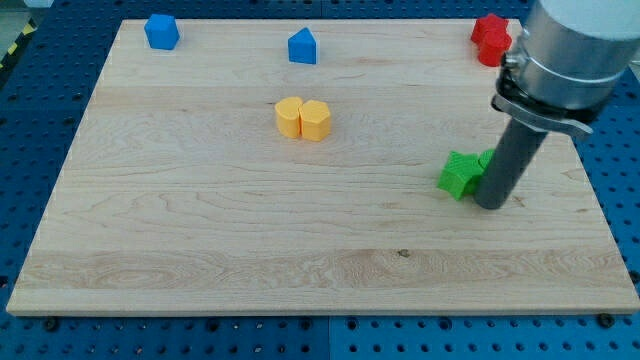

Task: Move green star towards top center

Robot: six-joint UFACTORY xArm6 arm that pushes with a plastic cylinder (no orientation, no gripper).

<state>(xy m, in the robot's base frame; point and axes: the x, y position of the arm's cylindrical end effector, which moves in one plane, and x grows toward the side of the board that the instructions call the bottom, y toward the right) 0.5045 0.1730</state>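
The green star (459,174) lies on the wooden board (200,240) at the view's right, about mid-height. A second green block (485,160) shows just behind it, partly hidden by the rod, so its shape is unclear. My tip (492,205) rests on the board right beside the star, at its lower right, touching or nearly touching it. The top centre of the board holds a blue block with a pointed top (302,46).
A blue block (161,31) sits at the top left. Two yellow blocks (303,119) stand side by side, touching, left of centre in the upper half. Two red blocks (491,38) sit at the top right corner, next to the arm's grey body (570,55).
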